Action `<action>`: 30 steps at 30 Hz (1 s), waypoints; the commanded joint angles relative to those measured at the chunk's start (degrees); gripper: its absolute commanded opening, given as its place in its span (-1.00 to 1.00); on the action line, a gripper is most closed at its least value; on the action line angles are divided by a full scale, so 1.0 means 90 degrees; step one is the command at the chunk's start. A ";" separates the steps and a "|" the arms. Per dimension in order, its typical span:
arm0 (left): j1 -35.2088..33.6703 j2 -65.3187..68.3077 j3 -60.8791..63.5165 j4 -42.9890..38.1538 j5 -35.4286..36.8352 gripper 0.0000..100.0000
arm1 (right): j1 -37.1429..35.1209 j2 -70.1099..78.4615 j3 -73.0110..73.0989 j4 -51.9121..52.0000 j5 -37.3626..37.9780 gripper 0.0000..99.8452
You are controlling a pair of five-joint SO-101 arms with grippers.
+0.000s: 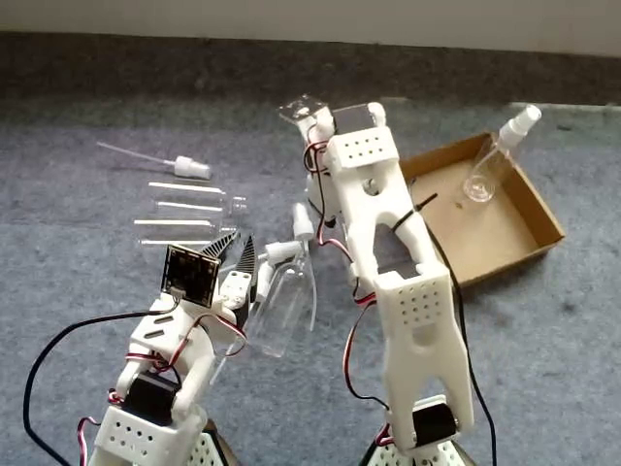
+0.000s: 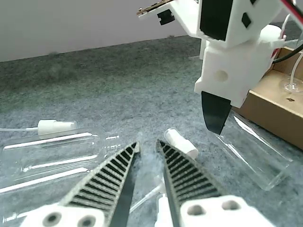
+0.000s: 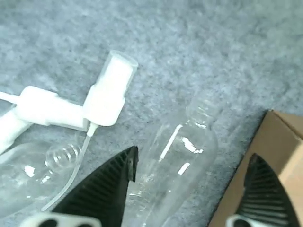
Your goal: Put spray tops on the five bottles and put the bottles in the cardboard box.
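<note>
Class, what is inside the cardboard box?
One clear bottle, white spray top fitted, leans against the far wall of the cardboard box. The right arm covers the box's left corner, so that part cannot be checked.

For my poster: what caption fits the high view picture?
One capped bottle leans in the cardboard box; more bottles and spray tops wait on the carpet.

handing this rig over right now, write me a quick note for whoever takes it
Left tool: open, empty, low over the grey carpet.
Right tool: open, straddling an uncapped clear plastic bottle lying beside the brown cardboard box; a loose white spray top lies near it.
Done: one capped clear bottle leans in the box.
Left: the other bottles, including two uncapped bottles beyond the left tool, need tops and boxing.
</note>
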 commanded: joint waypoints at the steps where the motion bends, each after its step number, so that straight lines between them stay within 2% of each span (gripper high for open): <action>1: -0.0054 -0.0044 0.0132 0.0000 0.0029 -0.99 | 0.0034 -0.0200 0.0171 0.0132 -0.0547 -0.37; 7: -0.0054 -0.0044 0.0132 0.0000 0.0029 -0.99 | 0.0073 -0.0278 0.0493 0.0132 -0.1211 -0.37; 13: -0.0054 -0.0044 0.0132 0.0000 0.0029 -0.99 | 0.0034 -0.1099 0.0659 0.0132 -0.1612 -0.37; 21: -0.0054 -0.0044 0.0132 -0.0010 0.0029 -0.99 | -0.0190 -0.2808 0.2545 0.0063 -0.1641 -0.37; 30: -0.0054 -0.0044 0.0132 0.0000 0.0029 -0.99 | -0.0200 -0.2789 0.3873 -0.1597 -0.1641 -0.37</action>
